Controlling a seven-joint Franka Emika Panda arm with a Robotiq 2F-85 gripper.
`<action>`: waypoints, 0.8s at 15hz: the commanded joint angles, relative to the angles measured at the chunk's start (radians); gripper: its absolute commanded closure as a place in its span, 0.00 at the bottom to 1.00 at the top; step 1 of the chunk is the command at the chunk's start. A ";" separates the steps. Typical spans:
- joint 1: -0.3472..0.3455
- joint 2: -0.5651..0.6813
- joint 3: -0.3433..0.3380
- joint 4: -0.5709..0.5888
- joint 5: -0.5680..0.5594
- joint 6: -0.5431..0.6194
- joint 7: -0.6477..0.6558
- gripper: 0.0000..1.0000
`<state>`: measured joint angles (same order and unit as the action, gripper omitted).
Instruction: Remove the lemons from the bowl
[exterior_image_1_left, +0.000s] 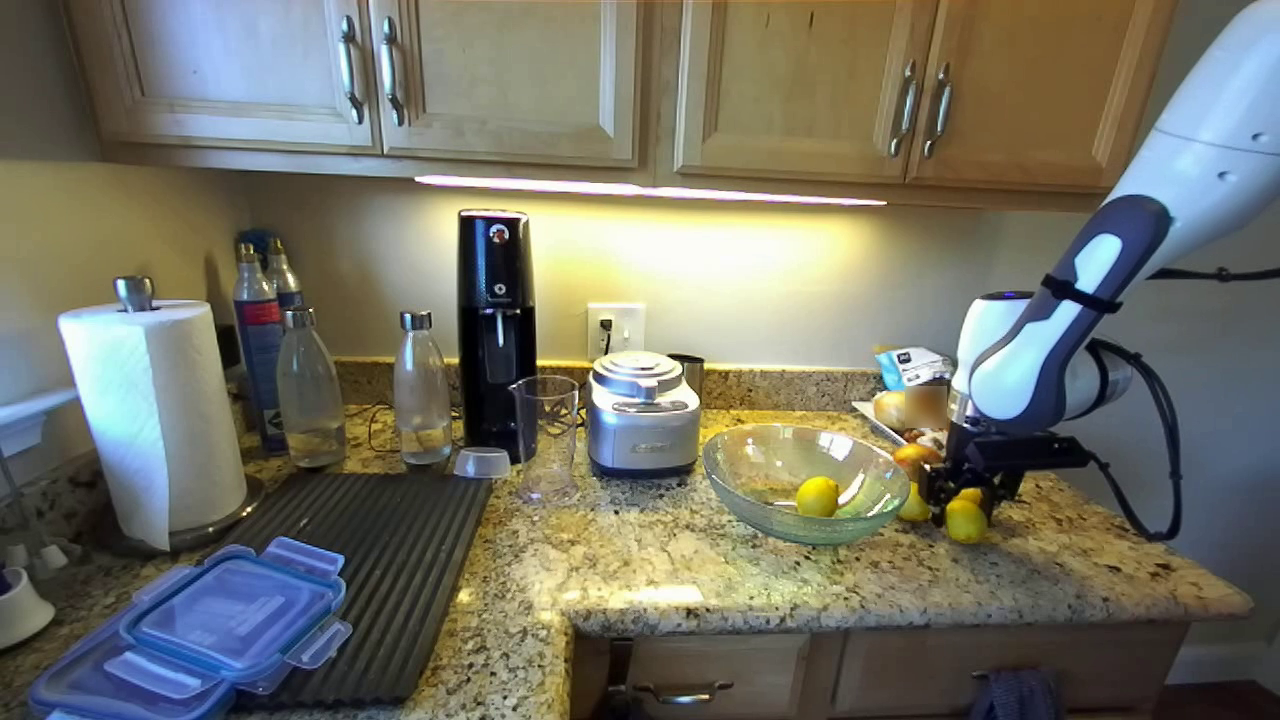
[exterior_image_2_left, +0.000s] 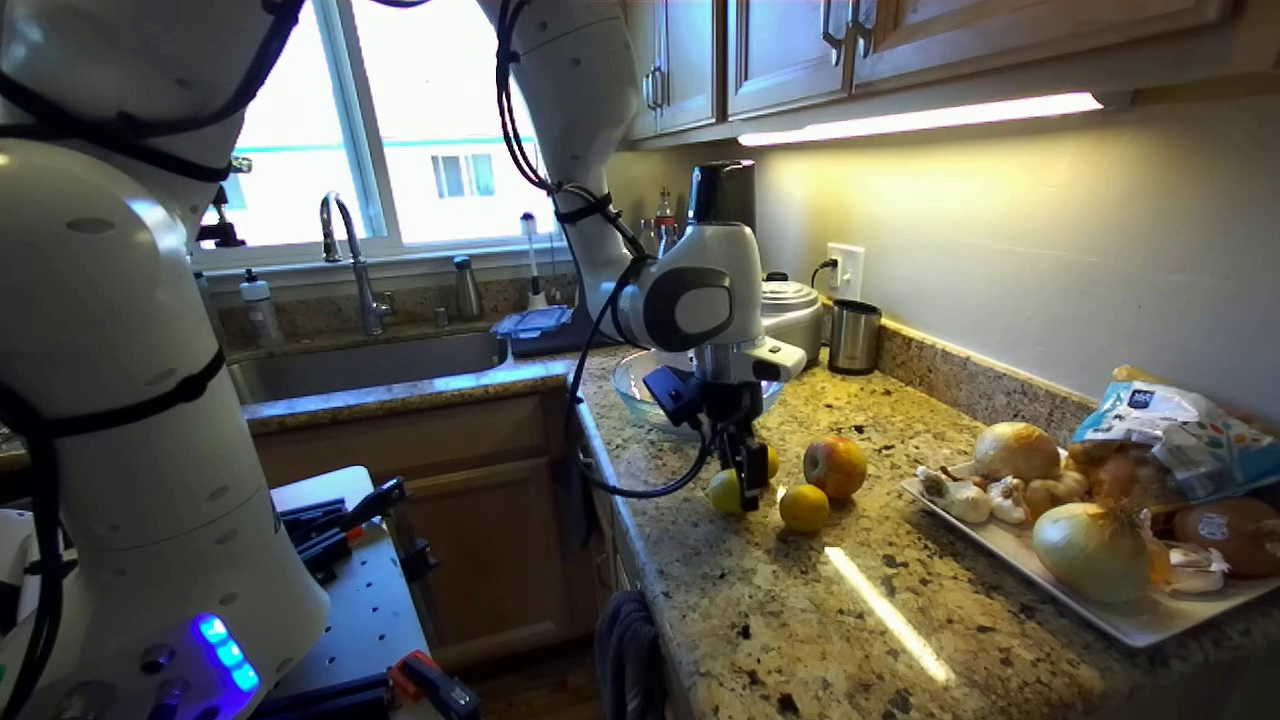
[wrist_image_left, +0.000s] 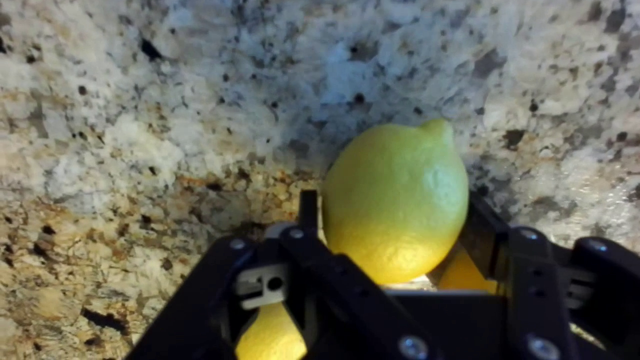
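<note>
Black two-finger gripper (wrist_image_left: 395, 207), jaws apart astride oval yellow-green lemon (wrist_image_left: 400, 185); likely next, in an exterior view: round yellow lemon (exterior_image_1_left: 818, 496) leftward, inside clear-glass bowl (exterior_image_1_left: 748, 490).

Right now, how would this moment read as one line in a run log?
gripper: jaws either side of a lemon, grip unclear | bowl: one lemon inside, not yet removed | counter: another lemon beside apple
</note>
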<state>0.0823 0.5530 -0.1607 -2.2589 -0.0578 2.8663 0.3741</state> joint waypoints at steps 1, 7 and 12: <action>0.051 -0.088 -0.048 -0.051 -0.001 0.001 -0.007 0.01; 0.118 -0.230 -0.100 -0.058 -0.063 -0.092 0.029 0.00; 0.119 -0.323 -0.063 -0.031 -0.157 -0.160 0.024 0.00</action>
<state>0.1975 0.3173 -0.2448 -2.2628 -0.1721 2.7590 0.3910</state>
